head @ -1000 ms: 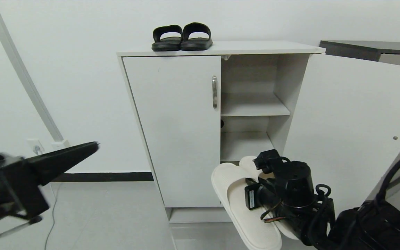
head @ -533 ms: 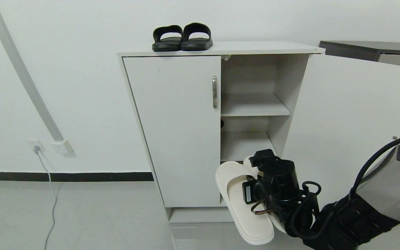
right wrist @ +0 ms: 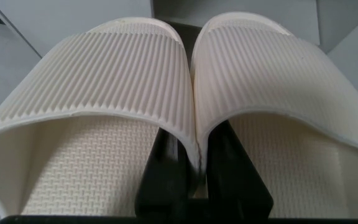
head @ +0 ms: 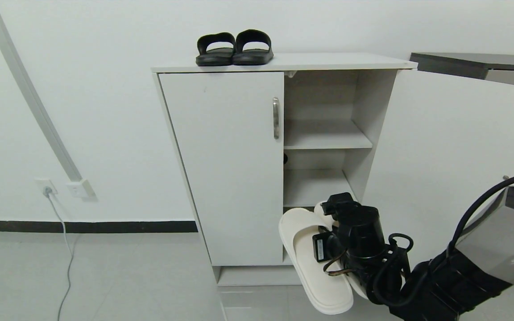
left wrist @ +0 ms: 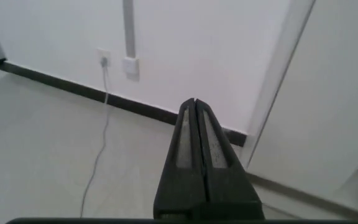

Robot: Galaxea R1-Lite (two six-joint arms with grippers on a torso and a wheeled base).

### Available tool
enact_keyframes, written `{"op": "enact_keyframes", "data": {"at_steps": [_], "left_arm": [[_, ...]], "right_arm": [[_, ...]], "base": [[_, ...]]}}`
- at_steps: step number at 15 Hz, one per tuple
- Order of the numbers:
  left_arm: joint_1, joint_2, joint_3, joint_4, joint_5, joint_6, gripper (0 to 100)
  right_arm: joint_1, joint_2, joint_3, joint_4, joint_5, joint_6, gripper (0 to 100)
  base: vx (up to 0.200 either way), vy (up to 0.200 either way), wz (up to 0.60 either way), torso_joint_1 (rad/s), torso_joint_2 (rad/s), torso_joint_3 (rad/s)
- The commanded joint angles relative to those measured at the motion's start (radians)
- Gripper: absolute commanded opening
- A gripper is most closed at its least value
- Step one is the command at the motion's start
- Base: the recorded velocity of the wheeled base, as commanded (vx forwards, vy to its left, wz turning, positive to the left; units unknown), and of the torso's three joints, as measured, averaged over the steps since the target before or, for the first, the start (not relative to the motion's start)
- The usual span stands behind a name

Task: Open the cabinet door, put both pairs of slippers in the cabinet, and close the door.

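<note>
A white cabinet [head: 221, 169] stands against the wall with its right door [head: 444, 151] swung open and its left door shut. On its top sits a pair of black slippers [head: 234, 48]. My right gripper [right wrist: 194, 177] is shut on a pair of white slippers [head: 312, 258], pinching the two inner strap edges together; in the right wrist view the white slippers [right wrist: 135, 93] point toward the cabinet's lower opening. The pair hangs low in front of the bottom compartment. My left gripper [left wrist: 194, 134] is shut on nothing, in the air in front and to the left of the cabinet.
Two bare shelves [head: 326, 136] show inside the open right half. A wall socket with a cable [head: 45, 189] and a grey conduit [head: 25, 89] are on the left wall. A dark tabletop [head: 480, 60] lies behind the open door.
The left arm has dropped out of the head view. The right arm moved the white slippers slightly forward toward the cabinet's lower opening.
</note>
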Motion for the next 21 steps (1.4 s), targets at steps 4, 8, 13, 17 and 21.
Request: {"op": "enact_keyframes", "data": {"at_steps": [4, 8, 13, 17, 21], "left_arm": [[0.009, -0.064, 0.026, 0.061, -0.352, 0.012, 0], [0.009, -0.064, 0.026, 0.049, -0.399, 0.018, 0], [0.009, -0.064, 0.026, 0.049, -0.401, 0.015, 0], [0.009, -0.064, 0.026, 0.049, -0.399, 0.013, 0], [0.009, -0.064, 0.026, 0.049, -0.399, 0.012, 0]], "right_arm": [[0.009, 0.002, 0.005, -0.002, 0.000, 0.000, 0], [0.016, 0.011, -0.003, -0.002, -0.040, -0.020, 0], [0.016, 0.128, -0.156, 0.000, -0.201, -0.025, 0], [0.004, 0.175, -0.196, 0.000, -0.250, -0.022, 0], [0.002, 0.175, -0.202, -0.002, -0.250, -0.020, 0]], "base": [[0.000, 0.000, 0.00, 0.000, 0.00, 0.000], [0.000, 0.000, 0.00, 0.000, 0.00, 0.000], [0.000, 0.000, 0.00, 0.000, 0.00, 0.000], [0.000, -0.050, 0.00, 0.002, 0.00, 0.001], [0.000, -0.200, 0.00, 0.001, 0.00, 0.000]]}}
